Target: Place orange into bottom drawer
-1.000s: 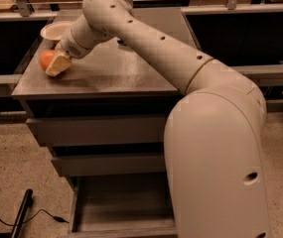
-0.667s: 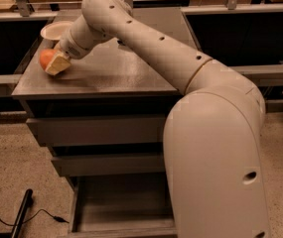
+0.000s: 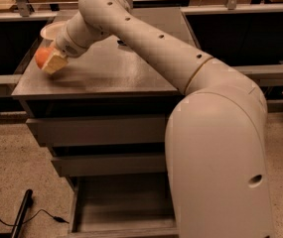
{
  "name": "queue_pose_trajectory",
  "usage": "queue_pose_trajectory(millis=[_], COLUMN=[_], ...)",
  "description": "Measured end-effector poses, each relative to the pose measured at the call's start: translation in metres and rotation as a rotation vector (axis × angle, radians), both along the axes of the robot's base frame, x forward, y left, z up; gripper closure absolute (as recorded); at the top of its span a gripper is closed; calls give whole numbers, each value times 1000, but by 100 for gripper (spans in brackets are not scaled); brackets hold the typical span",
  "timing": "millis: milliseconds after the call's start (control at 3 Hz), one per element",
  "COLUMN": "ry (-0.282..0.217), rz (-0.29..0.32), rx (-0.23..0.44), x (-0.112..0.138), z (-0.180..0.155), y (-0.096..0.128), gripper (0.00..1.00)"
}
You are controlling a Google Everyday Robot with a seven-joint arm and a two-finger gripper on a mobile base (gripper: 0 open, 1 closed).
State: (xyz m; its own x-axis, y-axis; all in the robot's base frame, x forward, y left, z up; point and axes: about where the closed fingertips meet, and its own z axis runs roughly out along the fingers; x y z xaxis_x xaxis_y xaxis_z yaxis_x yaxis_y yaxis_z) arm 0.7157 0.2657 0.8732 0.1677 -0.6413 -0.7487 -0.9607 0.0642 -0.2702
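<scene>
My pincer (image 3: 54, 62) is out at the 9 o'clock side of the counter (image 3: 116, 68), right against the orange (image 3: 41, 57). It covers the fruit's 3 o'clock flank. It is pinching the fruit, not only lying against it.

Over the last second very little has changed. The pincer and the orange have stayed together near the counter's left edge, creeping at most a touch toward 9 o'clock, and my arm has kept the same long reach across the top. I read that as the pick-up not being clearly finished, so the carry has yet to begin.

The cream bowl (image 3: 49, 29) sits just beyond the orange at about 12 o'clock, close enough that I should watch it when I move.

The bottom drawer (image 3: 123, 209) stands pulled out at 6 o'clock, below the two shut fronts. Its grey floor is bare, so the goal is ready. The orange is well apart from it, up on the counter.

I can read no brand, label or writing anywhere.
</scene>
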Motion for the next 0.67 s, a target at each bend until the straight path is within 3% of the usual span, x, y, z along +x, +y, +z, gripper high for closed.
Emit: queue_pose_trajectory(millis=[333, 667], ry=[-54, -67], rz=[47, 33], rx=[-15, -7], x=[-26, -61], z=[29, 56], y=[0, -18], gripper=[100, 100])
